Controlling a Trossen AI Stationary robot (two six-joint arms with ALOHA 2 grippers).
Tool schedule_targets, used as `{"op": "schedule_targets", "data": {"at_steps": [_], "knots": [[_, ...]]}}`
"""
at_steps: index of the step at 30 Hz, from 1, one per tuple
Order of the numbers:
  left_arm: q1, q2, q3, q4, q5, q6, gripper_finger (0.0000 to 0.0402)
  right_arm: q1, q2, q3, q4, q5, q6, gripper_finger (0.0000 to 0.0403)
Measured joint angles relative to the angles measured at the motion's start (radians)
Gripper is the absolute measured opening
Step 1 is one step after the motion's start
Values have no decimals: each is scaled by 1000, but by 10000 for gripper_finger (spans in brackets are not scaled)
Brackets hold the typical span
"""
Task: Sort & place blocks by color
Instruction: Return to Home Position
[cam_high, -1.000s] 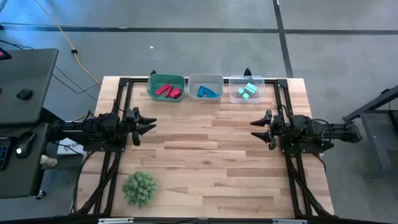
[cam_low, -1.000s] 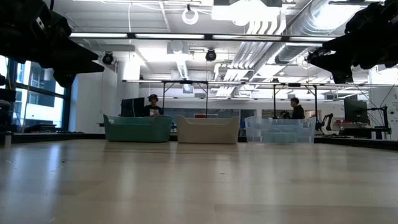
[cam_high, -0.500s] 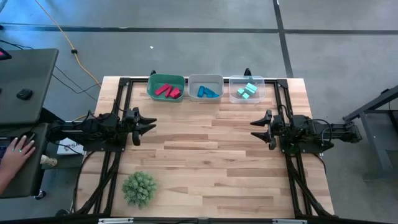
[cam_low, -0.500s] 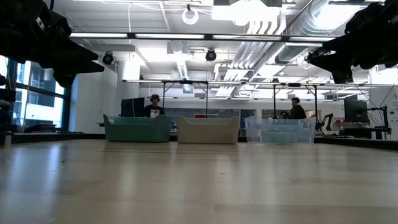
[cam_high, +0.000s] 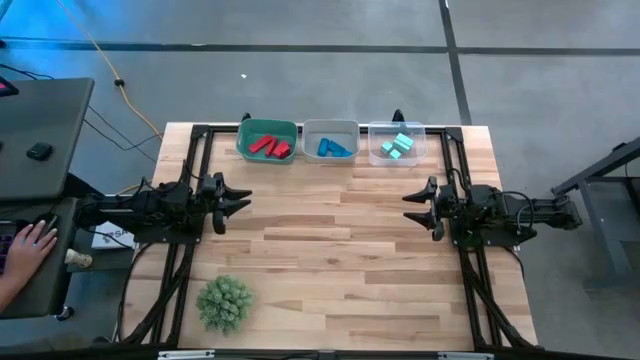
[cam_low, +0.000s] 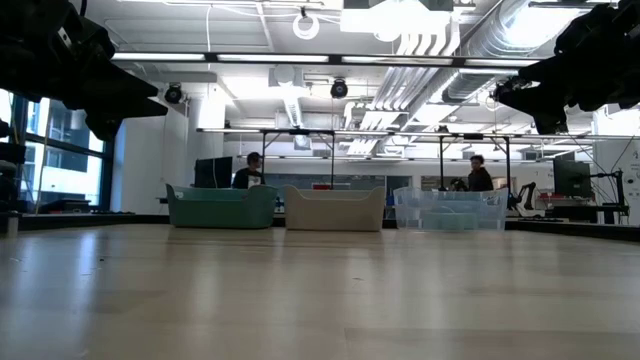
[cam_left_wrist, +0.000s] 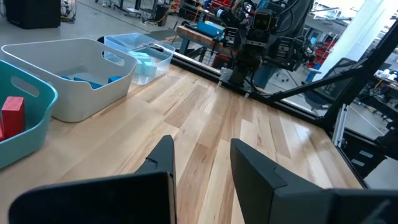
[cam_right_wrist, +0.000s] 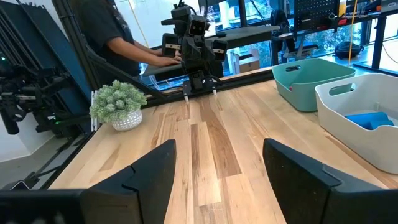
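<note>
Wooden table (cam_high: 330, 250): left gripper (cam_high: 243, 200) hangs over its left side, right gripper (cam_high: 408, 207) over its right, both with fingers spread and holding nothing. Far edge: green bin (cam_high: 243, 141), grey bin (cam_high: 330, 126), clear bin (cam_high: 421, 141). Spiky plant (cam_high: 224, 303) front left. Red blocks (cam_high: 268, 146) lie in green, blue blocks (cam_high: 333, 149) in grey, teal blocks (cam_high: 397, 146) in clear.

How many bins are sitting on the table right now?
3, in a row at the table's far edge: green bin at left with red blocks, grey bin in the middle with blue blocks, clear bin at right with teal blocks. None looks hidden.
</note>
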Motion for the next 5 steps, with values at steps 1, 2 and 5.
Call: {"op": "schedule_targets", "data": {"at_steps": [1,2,5], "knots": [[0,0,0,0,0,0,76,0,0,0,0,0,-1,231],[0,0,0,0,0,0,76,0,0,0,0,0,-2,231],[0,0,0,0,0,0,76,0,0,0,0,0,0,231]]}}
